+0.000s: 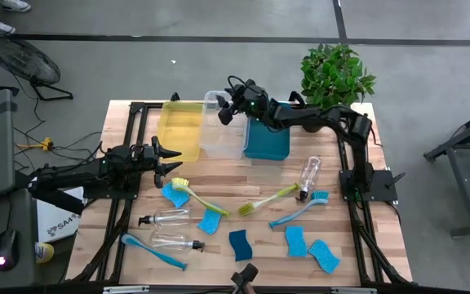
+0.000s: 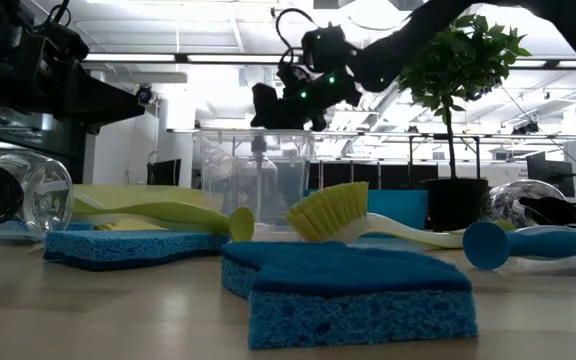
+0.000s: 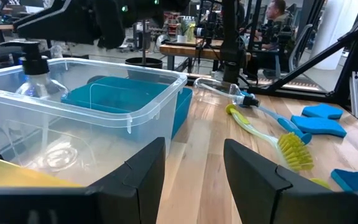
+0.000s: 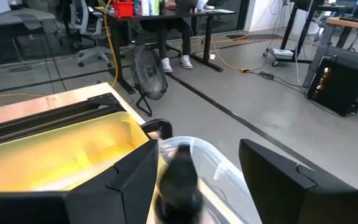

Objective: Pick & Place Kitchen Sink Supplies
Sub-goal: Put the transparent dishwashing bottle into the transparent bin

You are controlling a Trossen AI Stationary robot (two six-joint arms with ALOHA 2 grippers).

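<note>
Nearest you in the low view, a blue sponge (image 2: 353,290) lies flat on the surface (image 1: 259,224), with a yellow-green brush (image 2: 333,212) just behind it. In the high view, more sponges sit along the lower middle and lower right, two clear bottles (image 1: 166,229) lie at lower left beside a blue brush (image 1: 153,251), and another bottle (image 1: 310,173) lies right of centre by a second blue brush (image 1: 300,211).

Your left gripper (image 1: 172,160) hovers at left centre, just left of the yellow bin (image 1: 179,128), jaws spread and holding nothing.

Farther up, your right gripper (image 1: 225,109) hangs over the upper edge of the clear bin (image 1: 223,135), jaws spread. A pump bottle (image 3: 35,73) stands upright inside that bin, its black top (image 4: 178,180) between the jaws; you cannot tell whether they touch it. The teal bin (image 1: 268,140) sits just right, the plant (image 1: 335,73) at the upper right.
</note>
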